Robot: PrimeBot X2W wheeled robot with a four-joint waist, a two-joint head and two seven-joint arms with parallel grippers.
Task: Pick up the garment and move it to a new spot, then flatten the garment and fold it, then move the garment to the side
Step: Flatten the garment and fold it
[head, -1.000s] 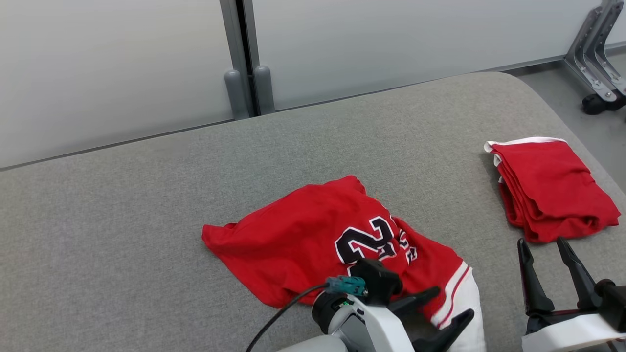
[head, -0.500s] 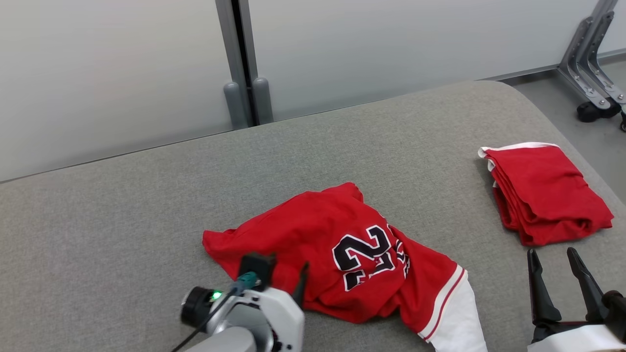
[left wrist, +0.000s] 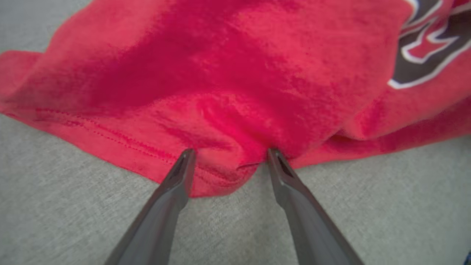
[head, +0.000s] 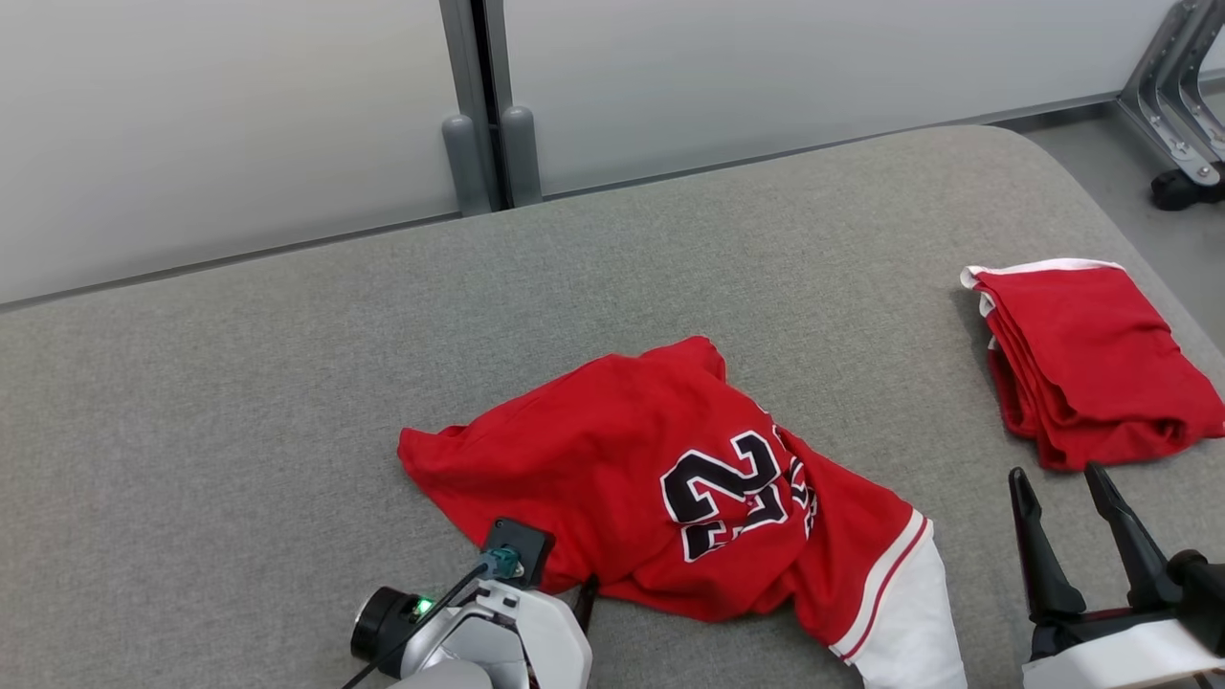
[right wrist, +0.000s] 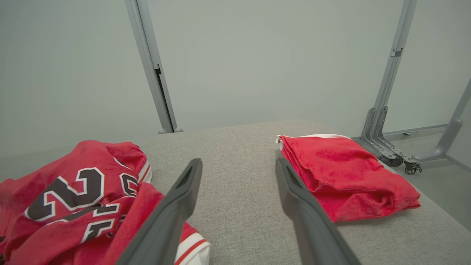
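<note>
Left gripper (left wrist: 228,156) nearest: jaws spread, tips touching near hem of crumpled red jersey (left wrist: 235,73), bunched fold between them (pinch looks ready). Jersey mid grey cushion (head: 239,402), long axis left to near-right. Right gripper (head: 1055,471) spread, empty, near folded red garment (head: 1091,354).
</note>
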